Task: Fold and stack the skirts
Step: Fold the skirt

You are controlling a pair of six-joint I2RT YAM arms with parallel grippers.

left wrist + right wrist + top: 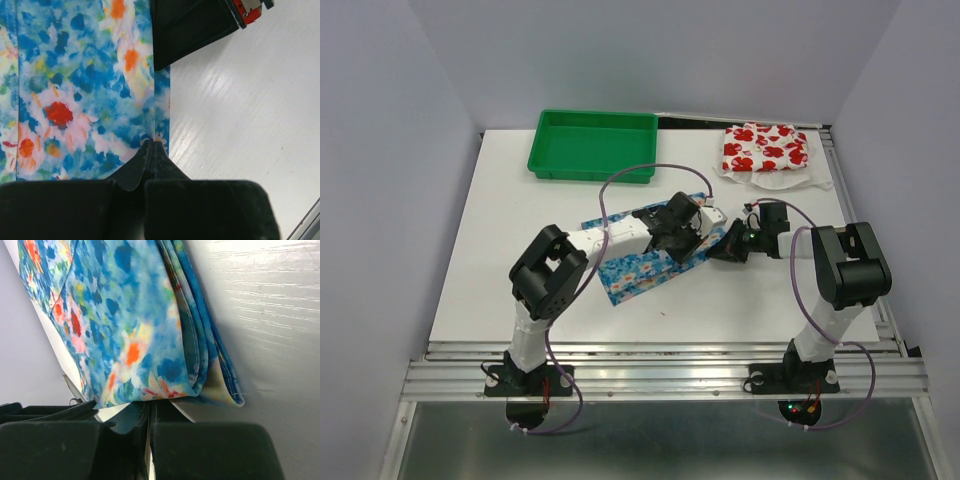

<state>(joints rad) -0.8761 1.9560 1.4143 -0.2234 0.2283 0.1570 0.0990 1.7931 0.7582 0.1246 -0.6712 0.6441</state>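
Note:
The blue flowered skirt lies partly folded at the table's middle. My left gripper is shut, its tips pinching the skirt's right edge. My right gripper is shut on a bunched corner of the same skirt, close beside the left gripper. Blue cloth fills the right wrist view with layered folds. The right gripper's black body shows in the left wrist view. The white skirt with red flowers lies folded at the back right.
A green plastic tray stands at the back, left of centre. A white cloth or sheet lies under the red-flowered skirt. Purple walls close in three sides. A metal rail runs along the table's near edge.

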